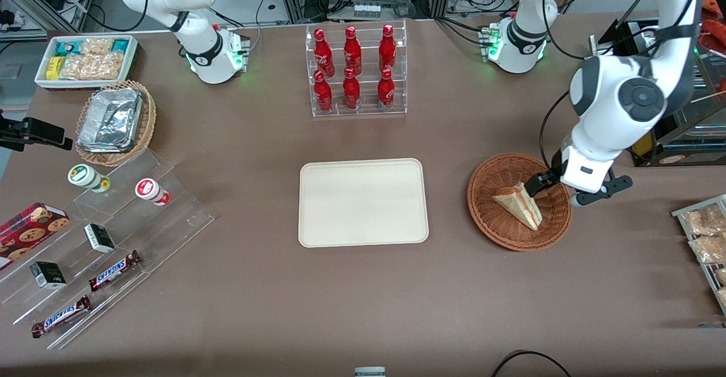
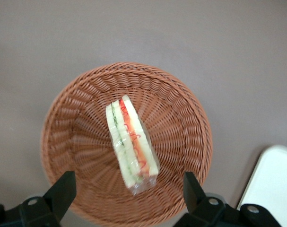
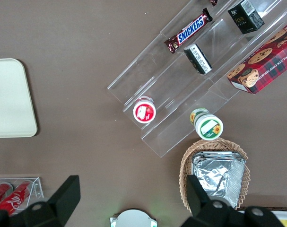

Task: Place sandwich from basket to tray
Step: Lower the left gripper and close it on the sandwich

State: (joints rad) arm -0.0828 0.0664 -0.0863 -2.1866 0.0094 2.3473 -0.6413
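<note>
One triangular wedge of pale bread with red and green filling, the sandwich (image 2: pixel 131 144), is seen lying wrapped in clear film inside the round reddish-brown woven wicker basket (image 2: pixel 181 113), directly below the hand (image 2: pixel 126 191). The hand is held above the basket's middle with its two black fingers (image 2: pixel 63 189) spread wide apart, released and grasping nothing; the sandwich is framed between them without being touched. Beside the hand, toward the parked arm's end of the brown counter (image 1: pixel 363 297), the flat cream rectangular tray (image 1: pixel 363 202) is set, nothing resting on it.
</note>
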